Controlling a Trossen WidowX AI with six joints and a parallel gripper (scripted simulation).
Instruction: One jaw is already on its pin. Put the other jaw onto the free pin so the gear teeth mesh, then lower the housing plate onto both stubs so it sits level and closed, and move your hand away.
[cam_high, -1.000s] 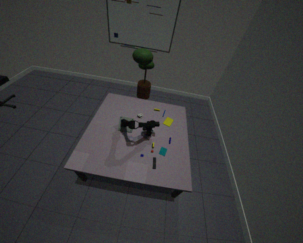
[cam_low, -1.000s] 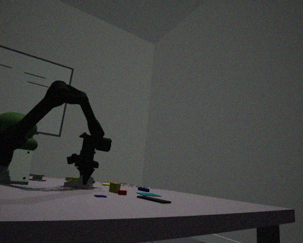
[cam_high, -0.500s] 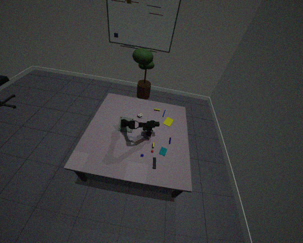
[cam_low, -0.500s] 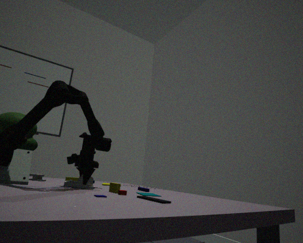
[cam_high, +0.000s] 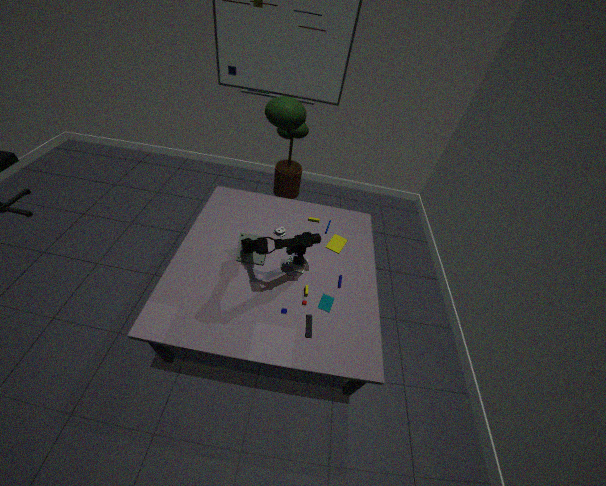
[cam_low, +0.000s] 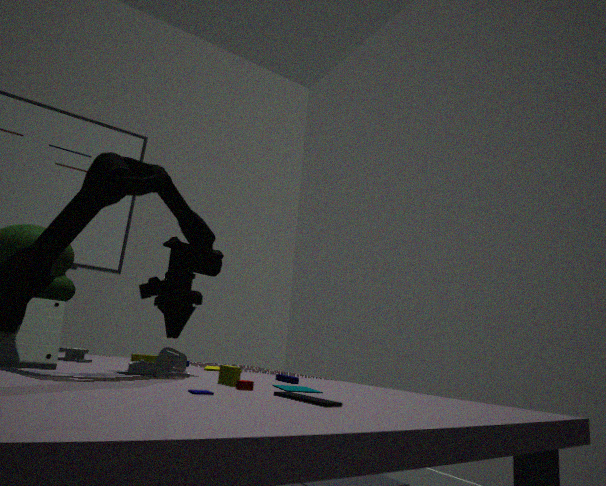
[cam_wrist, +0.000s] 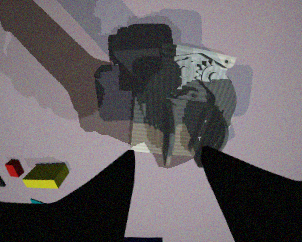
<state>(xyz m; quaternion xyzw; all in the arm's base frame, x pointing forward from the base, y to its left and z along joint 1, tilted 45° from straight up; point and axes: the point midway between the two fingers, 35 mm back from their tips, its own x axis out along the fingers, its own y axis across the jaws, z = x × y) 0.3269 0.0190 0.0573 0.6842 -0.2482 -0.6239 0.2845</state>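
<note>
My gripper (cam_low: 173, 336) (cam_wrist: 169, 154) is open, its fingers apart with nothing between them. It points down and hangs a little above the pale gripper assembly (cam_low: 144, 368) (cam_wrist: 204, 56). In the wrist view the assembly shows a pale bar and meshing gear shapes at the upper right; dark shadow covers much of the rest. In the exterior view a grey curved part (cam_low: 172, 360) stands up at its right end. Which jaw sits on which pin cannot be told. A small pale part with dark spots (cam_high: 279, 231) (cam_low: 74, 354) lies apart on the table, probably the housing plate.
Near the assembly lie a yellow block (cam_high: 306, 290) (cam_low: 229, 375) (cam_wrist: 46, 176) and a red block (cam_high: 304, 302) (cam_low: 245, 385) (cam_wrist: 14, 168). A teal pad (cam_high: 326, 303), a dark bar (cam_high: 308, 326), a blue piece (cam_high: 284, 310) and a yellow pad (cam_high: 336, 243) lie farther out.
</note>
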